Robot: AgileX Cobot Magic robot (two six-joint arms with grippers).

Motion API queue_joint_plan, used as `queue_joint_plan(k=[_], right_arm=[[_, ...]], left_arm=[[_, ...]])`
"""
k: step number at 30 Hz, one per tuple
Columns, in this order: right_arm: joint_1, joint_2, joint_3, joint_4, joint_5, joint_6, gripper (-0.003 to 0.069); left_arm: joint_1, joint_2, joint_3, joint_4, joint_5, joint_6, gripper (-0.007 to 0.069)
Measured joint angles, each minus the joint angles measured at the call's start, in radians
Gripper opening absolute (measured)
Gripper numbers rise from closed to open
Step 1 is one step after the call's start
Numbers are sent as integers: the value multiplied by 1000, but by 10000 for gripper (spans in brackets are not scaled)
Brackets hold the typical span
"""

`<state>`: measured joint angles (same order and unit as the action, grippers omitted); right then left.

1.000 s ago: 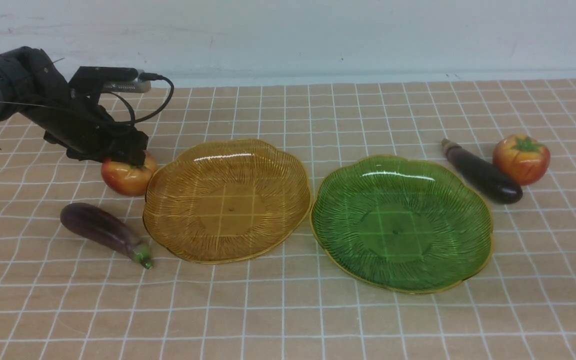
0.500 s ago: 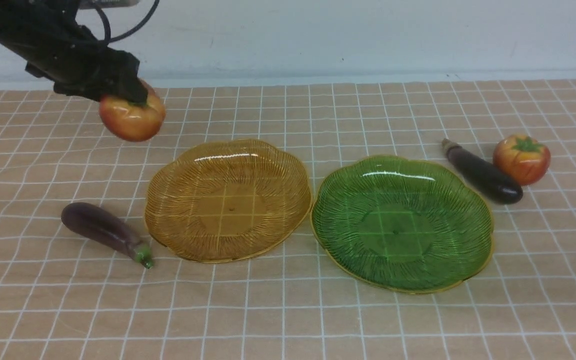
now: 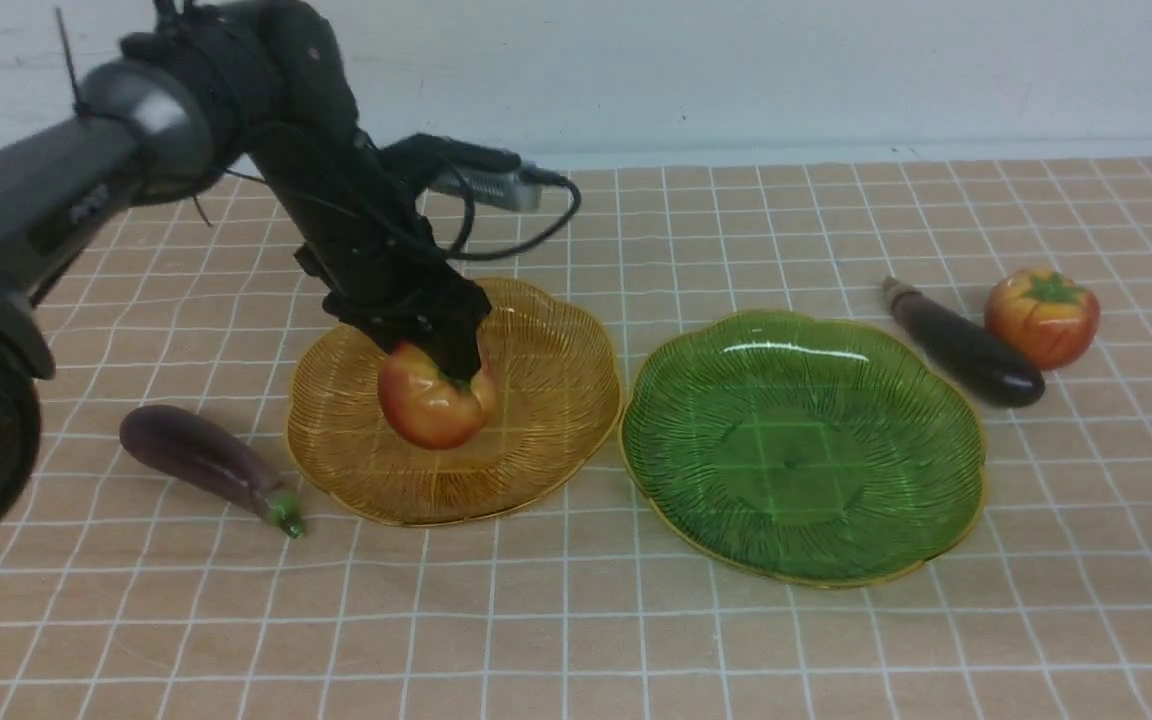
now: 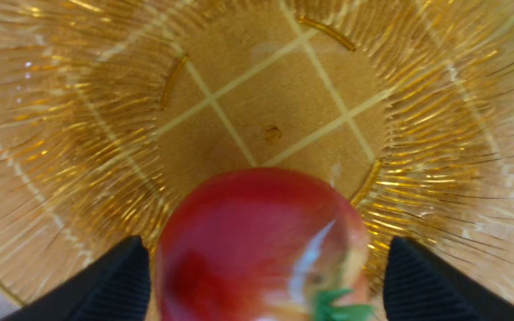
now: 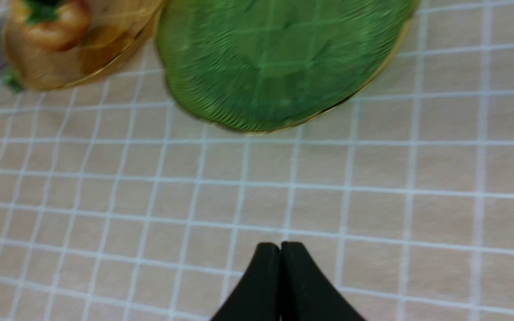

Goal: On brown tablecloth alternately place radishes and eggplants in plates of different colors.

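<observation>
Release over plate. Left gripper hangs above the amber-yellow ribbed translucent plate with jaws apart. In the left wrist view its black ribbed fingers stand either side of the round glossy red-orange radish toy, and a gap shows on one side. The radish is inside the plate's rim, blurred; cannot tell whether it rests on the plate floor.

Right gripper is well above the tan-brown gridded tablecloth, fingers pressed together, holding nothing.

Judged next pick: an eggplant.
- Long slim purple eggplant toy lies on the cloth just beside the amber plate, on the left arm's side. Its long axis is diagonal, green stem tip toward the robot and the plate.
- Near-black eggplant toy and second red-orange radish toy lie beyond the empty green ribbed plate, nearer the right arm.
</observation>
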<state>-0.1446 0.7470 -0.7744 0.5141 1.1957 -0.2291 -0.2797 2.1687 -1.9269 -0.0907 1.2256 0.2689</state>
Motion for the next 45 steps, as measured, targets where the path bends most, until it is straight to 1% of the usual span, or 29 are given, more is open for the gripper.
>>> queue_joint_plan(k=[2, 4, 5, 8, 10, 12, 13, 14, 15, 17, 18, 23, 24, 26, 28, 31, 32, 41, 45], right_arm=[[0, 11, -54, -79, -6, 60, -10], [0, 32, -95, -148, -13, 108, -8], [0, 59, -139, -204, -26, 141, -3], [0, 128, -209, -295, -45, 187, 12], [0, 203, -255, -349, -51, 216, 30], [0, 278, -330, -389, -55, 244, 69], [0, 335, -364, -399, -56, 254, 92], [0, 372, -398, -402, -59, 261, 118], [0, 433, -423, -402, -59, 268, 140], [0, 495, -481, -402, -60, 277, 200], [0, 532, -507, -399, -61, 281, 229], [0, 773, -665, -377, -66, 291, 433], [0, 797, -689, -373, -66, 291, 454], [0, 891, -756, -367, -64, 291, 539], [0, 998, -831, -363, -51, 291, 595], [0, 1113, -930, -356, -15, 291, 634], [0, 1180, -993, -353, 11, 291, 645], [2, 1516, -1373, -320, 41, 298, 650], [2, 1580, -1430, -314, 41, 314, 645]], left_arm=[[0, -2, 0, 8, 0, -13, 676], [0, -8, 0, 17, 0, -25, 683], [0, -12, 0, 24, 0, -35, 682], [0, -42, 0, 33, 0, -75, 641], [0, -69, 0, 40, 0, -96, 554], [0, -107, 0, 47, 0, -105, 439], [0, -130, 0, 50, 1, -109, 358], [0, -166, 0, 51, 1, -112, 247], [0, -191, 0, 51, 2, -113, 151], [0, -250, 0, 51, 4, -119, 55], [1, -263, 0, 50, 5, -120, 39], [1, -398, 43, 48, 9, -130, -1], [1, -418, 51, 48, 10, -130, -2], [1, -460, 80, 47, 17, -132, -3], [1, -504, 116, 47, 23, -134, -3], [1, -551, 157, 48, 27, -136, -3], [1, -565, 168, 49, 26, -137, -3], [1, -587, 183, 50, 28, -139, -3], [1, -587, 186, 50, 28, -146, -3]])
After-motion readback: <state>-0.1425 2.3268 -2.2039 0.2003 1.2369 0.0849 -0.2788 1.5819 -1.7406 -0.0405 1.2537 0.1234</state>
